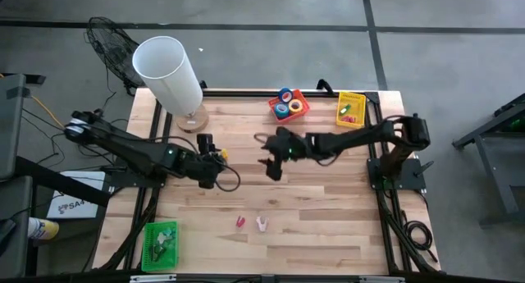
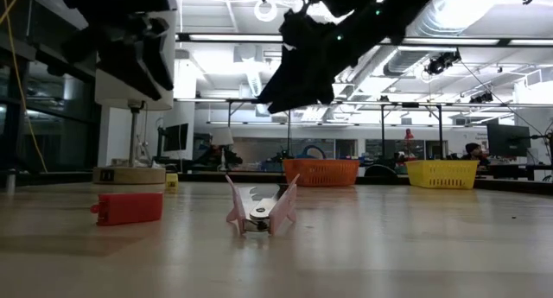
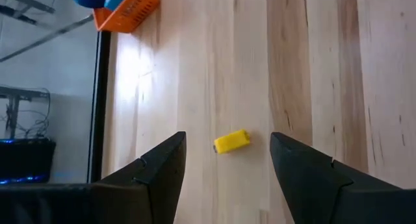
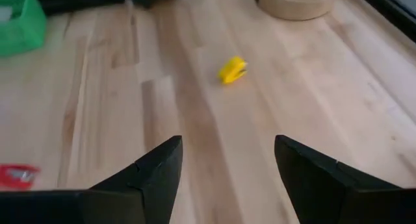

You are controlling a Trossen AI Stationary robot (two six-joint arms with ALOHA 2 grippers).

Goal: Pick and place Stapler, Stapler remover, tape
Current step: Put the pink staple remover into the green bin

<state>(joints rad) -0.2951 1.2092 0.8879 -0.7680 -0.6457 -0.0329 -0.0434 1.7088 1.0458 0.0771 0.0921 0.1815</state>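
The left end effector [image 3: 224, 178], fingers spread and empty over the wooden desk [image 1: 328, 217], should lower squarely around the small yellow stapler [image 3: 231, 141] at its twelve o'clock, while the open right end effector [image 4: 224, 178] waits centrally.

Yellow stapler [image 3: 231, 141] (orange basket [image 1: 289, 104] behind).

You are looking at open wooden tabletop [image 1: 328, 209] between the two arms, where only a small yellow stapler [image 1: 221, 154], a small red stapler [image 1: 240, 222] and a pink staple remover [image 1: 262, 224] are lying in any gripper's way.
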